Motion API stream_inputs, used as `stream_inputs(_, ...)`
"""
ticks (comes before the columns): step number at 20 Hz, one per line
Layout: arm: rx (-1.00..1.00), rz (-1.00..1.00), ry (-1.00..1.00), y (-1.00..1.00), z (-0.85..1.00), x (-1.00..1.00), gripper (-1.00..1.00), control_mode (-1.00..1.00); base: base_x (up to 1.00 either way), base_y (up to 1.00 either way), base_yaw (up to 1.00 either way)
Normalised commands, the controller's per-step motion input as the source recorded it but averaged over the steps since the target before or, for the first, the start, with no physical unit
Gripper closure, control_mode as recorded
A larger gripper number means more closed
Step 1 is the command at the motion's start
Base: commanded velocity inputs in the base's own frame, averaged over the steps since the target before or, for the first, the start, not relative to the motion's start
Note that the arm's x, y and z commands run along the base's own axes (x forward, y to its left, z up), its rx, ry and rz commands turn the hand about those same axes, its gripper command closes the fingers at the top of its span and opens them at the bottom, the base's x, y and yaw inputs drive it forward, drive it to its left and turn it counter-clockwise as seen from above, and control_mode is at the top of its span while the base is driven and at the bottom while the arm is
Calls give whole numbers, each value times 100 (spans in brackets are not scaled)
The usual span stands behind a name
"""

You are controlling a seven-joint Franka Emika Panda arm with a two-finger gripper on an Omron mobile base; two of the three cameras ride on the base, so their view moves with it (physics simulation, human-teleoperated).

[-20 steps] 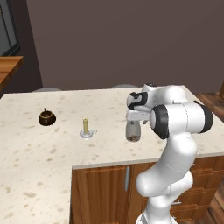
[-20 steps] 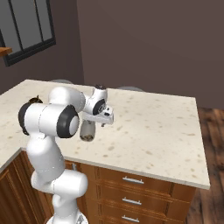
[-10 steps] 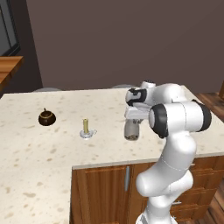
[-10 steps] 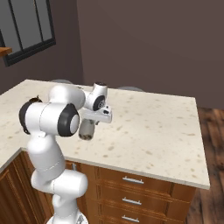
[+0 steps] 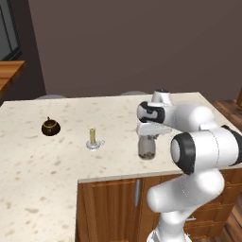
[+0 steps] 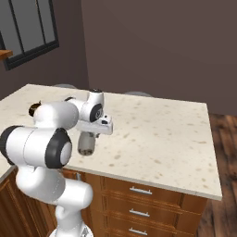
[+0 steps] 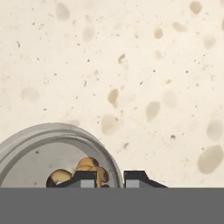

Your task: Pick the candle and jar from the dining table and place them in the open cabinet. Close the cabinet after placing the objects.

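The candle (image 5: 92, 138), a thin pale-yellow stick on a grey disc, stands on the dining table (image 5: 42, 184). To its left sits a pot (image 5: 50, 126), dark brown with a knobbed lid. My gripper (image 5: 148, 142) hangs well to the right of both, near the table's front edge. It is shut on the jar, a grey see-through container (image 5: 147, 154) with brown nuts in its bottom. In the hand view the gripper (image 7: 110, 178) straddles the container's rim (image 7: 52, 131), with one fingertip (image 7: 85, 177) inside and the other outside. From the right side the gripper (image 6: 87, 139) and container (image 6: 86, 150) sit above the table (image 6: 162, 134).
Drawers with short silver handles (image 6: 139, 190) fill the base below the table's front edge. Two grey chair backs (image 5: 134, 93) show past the far edge. A wooden ledge (image 5: 9, 71) lies at the far left. My own arm (image 5: 203, 151) bulks at the right.
The hand has drawn back a little toward the table's front edge, and the nut container under it has come back with it. The candle and the brown pot stand where they were.
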Motion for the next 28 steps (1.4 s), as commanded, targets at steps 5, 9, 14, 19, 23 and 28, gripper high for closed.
stream_inputs(5, -13, -7, -11, -1, 52, -40, 100, -100, 0, 0, 0)
stream_inputs(9, -4, -12, -10, -1, 53, -25, 100, -100, 0, 0, 0)
stream_inputs(14, 0, -10, -8, -8, 41, -31, 100, -100, 0, 0, 0)
stream_inputs(19, 0, -9, -12, -15, 23, -36, 100, -100, 0, 0, 0)
stream_inputs(23, 0, -9, -12, -11, 23, -15, 100, -100, 0, 0, 0)
stream_inputs(28, 0, -9, -8, -4, 9, -14, 100, -100, 0, 0, 0)
